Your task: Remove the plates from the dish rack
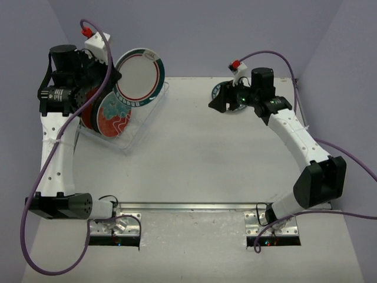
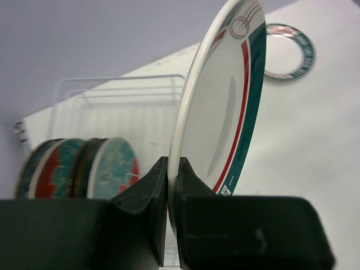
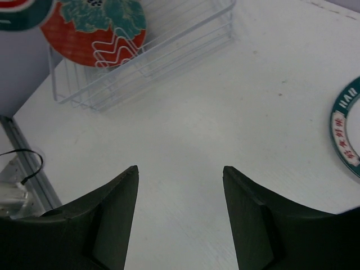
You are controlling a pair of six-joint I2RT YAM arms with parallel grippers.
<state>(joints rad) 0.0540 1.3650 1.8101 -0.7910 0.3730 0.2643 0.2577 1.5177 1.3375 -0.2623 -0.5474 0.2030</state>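
Observation:
My left gripper [image 2: 173, 169] is shut on the rim of a white plate with a teal and red ring [image 2: 225, 112], holding it on edge above the clear dish rack [image 1: 138, 132]. In the top view this held plate [image 1: 139, 76] hangs at the rack's far end by the left gripper [image 1: 116, 79]. A teal-orange plate with white waves [image 1: 115, 115] stands in the rack, with red and teal plates [image 2: 50, 169] behind it. A teal-rimmed plate [image 2: 289, 53] lies flat on the table. My right gripper [image 3: 180, 169] stands open and holds nothing, just beside that flat plate [image 3: 346, 129].
Purple walls close in the table at the back and on both sides. The rack [image 3: 146, 62] sits near the left wall. A metal rail [image 1: 188, 207] with both arm bases runs along the near edge. Purple cables trail from each wrist.

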